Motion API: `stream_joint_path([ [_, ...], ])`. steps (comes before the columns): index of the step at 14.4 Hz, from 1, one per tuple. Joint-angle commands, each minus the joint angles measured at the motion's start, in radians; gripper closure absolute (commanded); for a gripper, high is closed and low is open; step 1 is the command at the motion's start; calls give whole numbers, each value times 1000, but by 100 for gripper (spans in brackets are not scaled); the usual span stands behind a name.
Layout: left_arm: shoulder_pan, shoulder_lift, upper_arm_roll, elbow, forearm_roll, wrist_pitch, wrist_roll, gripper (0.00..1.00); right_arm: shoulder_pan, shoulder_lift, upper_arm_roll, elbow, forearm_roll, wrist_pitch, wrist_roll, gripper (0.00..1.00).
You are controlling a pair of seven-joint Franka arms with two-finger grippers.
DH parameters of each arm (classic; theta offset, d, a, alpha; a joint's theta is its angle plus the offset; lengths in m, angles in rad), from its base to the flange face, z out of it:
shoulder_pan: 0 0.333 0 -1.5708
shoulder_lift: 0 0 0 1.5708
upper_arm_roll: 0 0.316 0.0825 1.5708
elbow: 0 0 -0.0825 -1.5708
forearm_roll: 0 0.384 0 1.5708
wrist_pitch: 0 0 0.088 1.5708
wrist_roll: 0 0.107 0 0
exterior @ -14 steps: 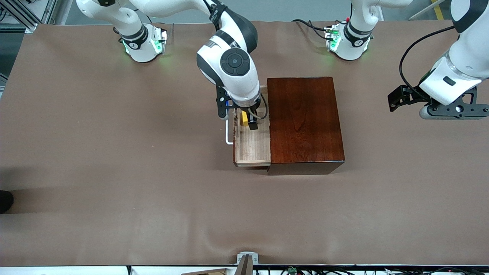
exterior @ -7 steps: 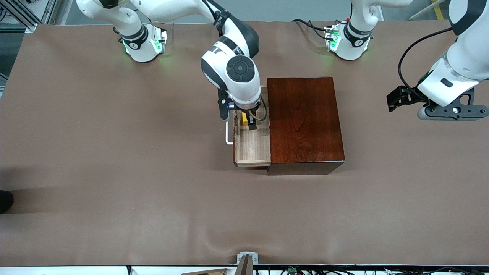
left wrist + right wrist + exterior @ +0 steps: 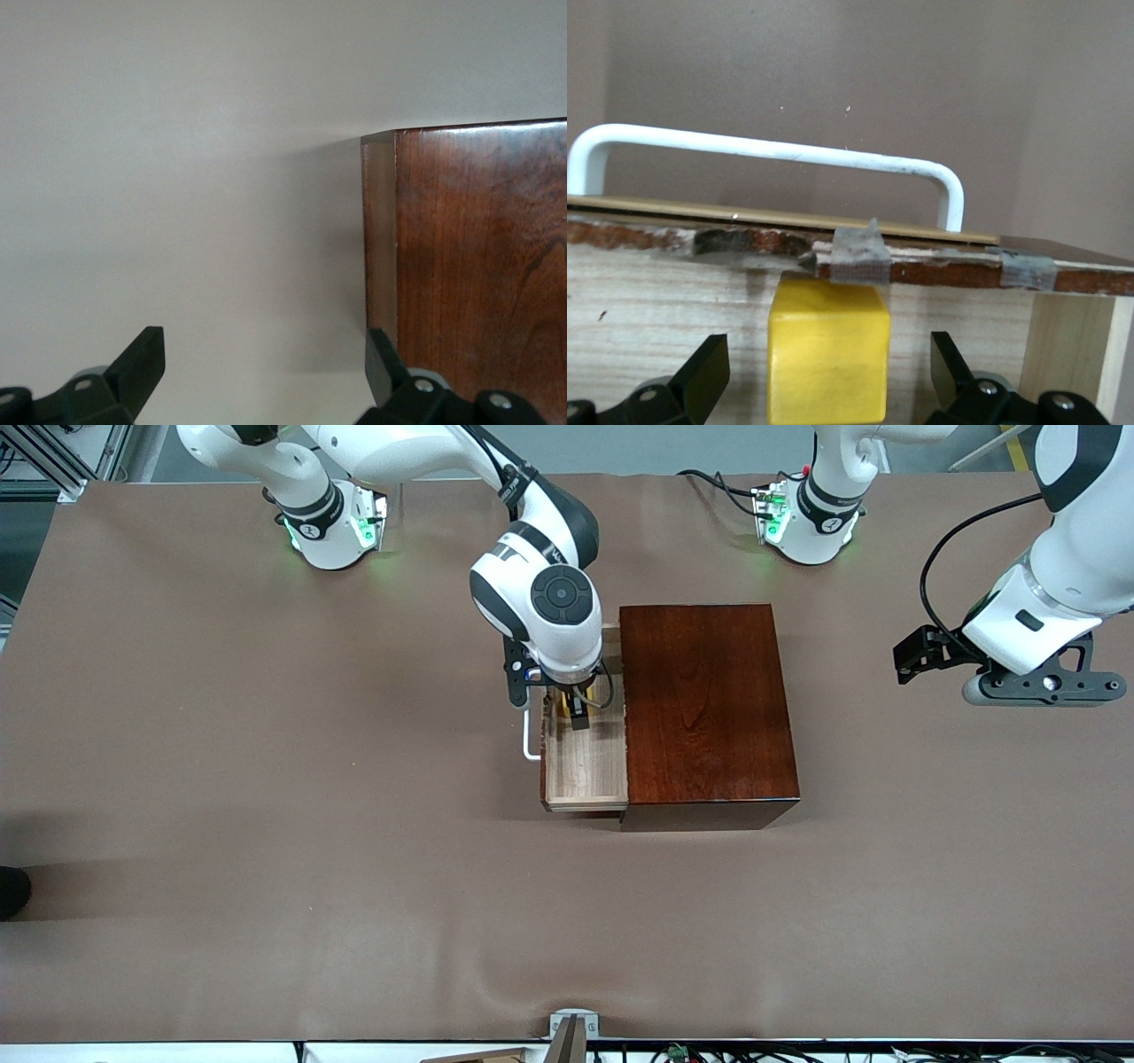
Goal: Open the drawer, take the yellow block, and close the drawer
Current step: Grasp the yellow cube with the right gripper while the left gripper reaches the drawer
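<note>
Front view shows the drawer pulled out of the dark wooden box, toward the right arm's end of the table. Its white handle sticks out on that side. The right gripper reaches down into the drawer. In the right wrist view, the yellow block sits inside against the drawer's front wall, between the two fingers, which are spread wide and not touching it. The left gripper waits in the air over the table at the left arm's end, and its fingers are spread apart too.
</note>
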Motion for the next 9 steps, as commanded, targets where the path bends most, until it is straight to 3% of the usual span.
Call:
stream_joint_path([
  [1,1,-9,-4,-11,9,3,20,0,19,-8,-9,-25,-18,20,-1,0],
  [3,1,-9,-4,-16,7,3,20,0,25,-8,-9,-28,-27,22,-2,0],
  [4,1,-11,-4,-16,7,3,19,0,28,-8,-9,-28,-39,22,-2,19],
  [5,-1,-9,-4,-14,4,-2,11,0,30,-8,-9,-26,-45,22,-2,54],
  [6,-4,-9,-4,-12,0,-11,-2,0,28,-8,-9,-25,-45,21,-2,76],
  [7,-7,-9,-4,-11,0,-20,-12,0,28,-9,-9,-22,-45,17,-2,90],
  [9,-9,-11,-6,-5,0,-34,-12,0,27,-12,-9,-17,-45,13,-2,98],
])
